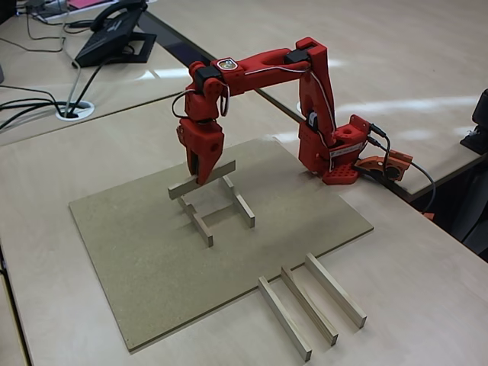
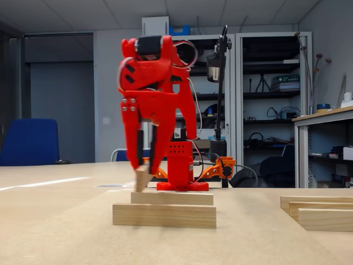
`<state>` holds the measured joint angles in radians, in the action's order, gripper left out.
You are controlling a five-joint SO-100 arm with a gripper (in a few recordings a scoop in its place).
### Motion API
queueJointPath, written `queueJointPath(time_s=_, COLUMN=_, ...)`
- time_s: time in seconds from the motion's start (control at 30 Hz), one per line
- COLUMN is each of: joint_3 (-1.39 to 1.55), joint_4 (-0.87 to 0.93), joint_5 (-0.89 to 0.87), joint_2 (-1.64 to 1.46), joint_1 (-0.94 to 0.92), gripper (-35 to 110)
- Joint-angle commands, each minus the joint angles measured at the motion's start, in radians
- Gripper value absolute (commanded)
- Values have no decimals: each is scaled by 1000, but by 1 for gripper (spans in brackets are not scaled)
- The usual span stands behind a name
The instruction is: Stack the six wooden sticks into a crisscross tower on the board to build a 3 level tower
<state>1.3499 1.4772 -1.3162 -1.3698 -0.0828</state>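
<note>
The tool (image 1: 200, 174) is clamped on a stick (image 1: 201, 180), holding it crosswise just above the far ends of two parallel sticks (image 1: 221, 207) lying on the board (image 1: 152, 259). Three spare sticks (image 1: 309, 303) lie on the counter (image 1: 427, 305), near right. Risk: the held stick appears tilted in the low fixed view; released so, it may roll off or knock the base pair out of parallel.
</note>
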Motion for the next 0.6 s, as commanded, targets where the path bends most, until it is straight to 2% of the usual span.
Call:
queueJointPath(time_s=0.0, joint_3=-11, joint_4=12, joint_5=8, joint_2=-26, joint_1=-14, gripper=0)
queueJointPath(time_s=0.57, joint_3=54, joint_4=-40, joint_5=55, joint_2=-21, joint_1=-32, gripper=1)
